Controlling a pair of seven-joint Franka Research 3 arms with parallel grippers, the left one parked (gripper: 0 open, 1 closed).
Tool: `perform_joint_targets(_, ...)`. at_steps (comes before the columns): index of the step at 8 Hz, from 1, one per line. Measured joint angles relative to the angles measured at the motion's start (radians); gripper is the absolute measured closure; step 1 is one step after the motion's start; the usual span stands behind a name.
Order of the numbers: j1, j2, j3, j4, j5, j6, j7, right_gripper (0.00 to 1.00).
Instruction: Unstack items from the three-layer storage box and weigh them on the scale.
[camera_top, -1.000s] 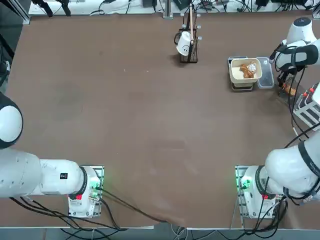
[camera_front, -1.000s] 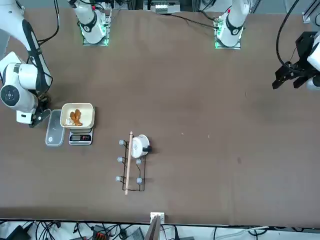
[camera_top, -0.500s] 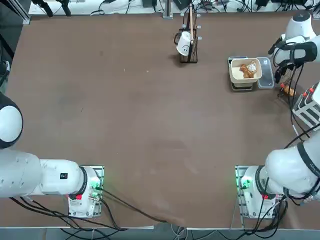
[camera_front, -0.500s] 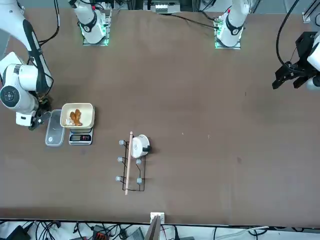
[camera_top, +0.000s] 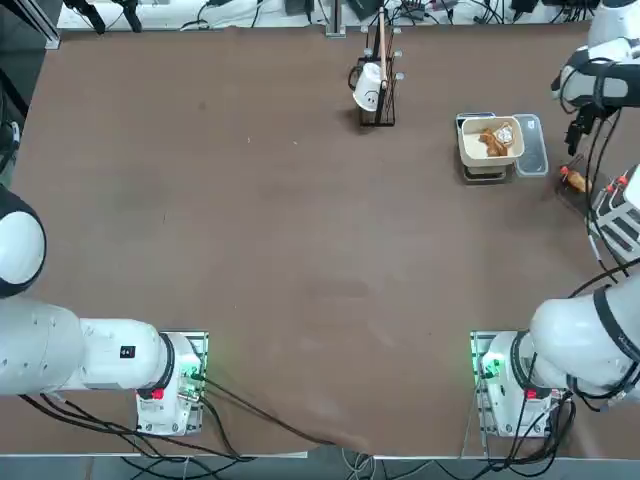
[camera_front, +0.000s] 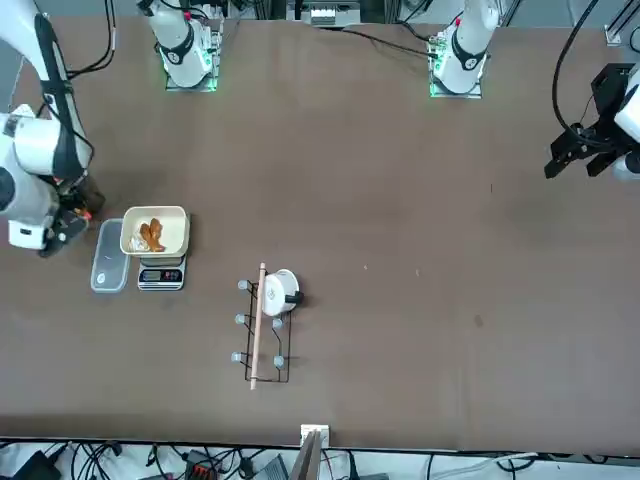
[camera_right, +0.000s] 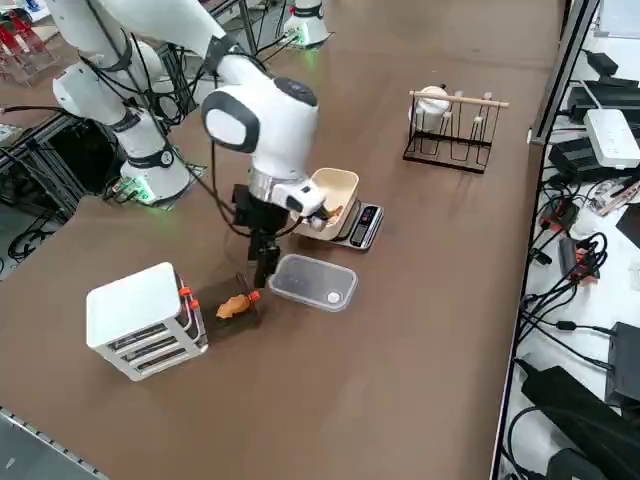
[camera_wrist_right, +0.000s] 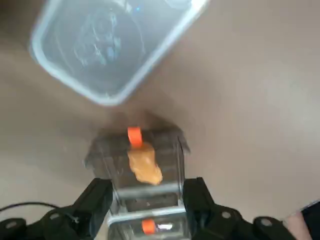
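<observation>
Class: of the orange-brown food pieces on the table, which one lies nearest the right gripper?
The lone orange piece in the clear drawer beside the white storage box, right below the open right gripper; the others sit in the cream bowl.

My brown table (camera_top: 250, 220) carries a dark wire rack (camera_top: 380, 75) near its far edge, a wooden rod (camera_front: 257, 325) along its top and a white cup (camera_top: 368, 87) hung on it (tipped on its side). A clear flat plastic tray (camera_right: 313, 281) lies just beside the cream square bowl (camera_right: 328, 200). Cables (camera_right: 570, 250) and a white power strip (camera_right: 612, 136) trail past the table's edge.
</observation>
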Motion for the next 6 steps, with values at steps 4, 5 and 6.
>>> perform_joint_targets(4,-0.111,0.027,-0.002,-0.072,0.0,0.093,-0.067,0.19)
perform_joint_targets(5,-0.114,0.033,-0.002,-0.087,0.0,0.107,-0.067,0.2)
perform_joint_targets(6,-0.115,0.041,-0.002,-0.093,0.0,0.118,-0.067,0.22)
